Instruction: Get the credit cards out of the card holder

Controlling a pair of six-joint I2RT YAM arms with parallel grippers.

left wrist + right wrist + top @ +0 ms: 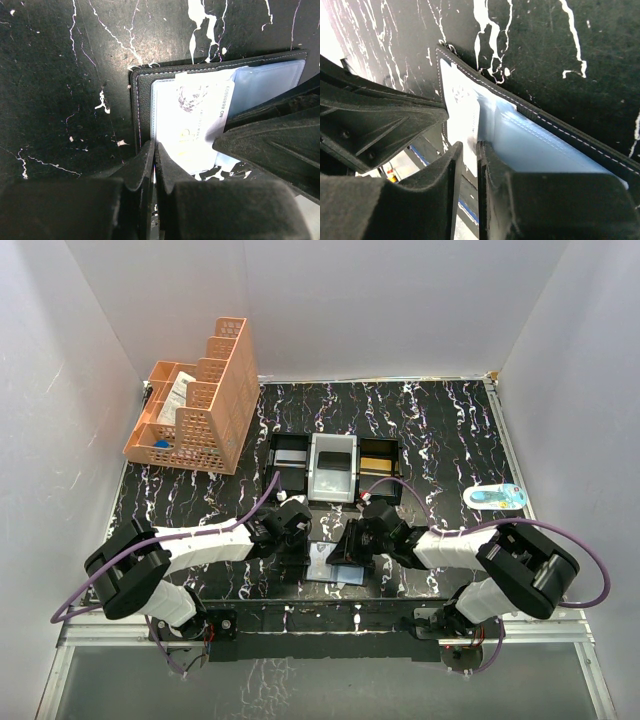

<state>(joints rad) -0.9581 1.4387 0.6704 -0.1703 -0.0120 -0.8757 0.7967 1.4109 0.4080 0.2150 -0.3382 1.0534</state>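
The card holder (pixel 335 565) lies open on the table (pixel 450 440) between the arms, the left gripper (pixel 154 150) closed tight at its edge and the right gripper (pixel 467 150) narrowed onto 1 white card (pixel 192 125), so extraction looks to be starting, and the next move needs a steady pull out of the sleeve.

Card holder (pixel 142 95): matt black leather-look border with pale stitching, glossy clear bluish plastic sleeves inside. The card (pixel 192 125) looks like smooth white plastic (it glares under the light). Tabletop (pixel 60 75) glossy black, marble-patterned; at its far left corner, a matt orange plastic basket (pixel 232 390)
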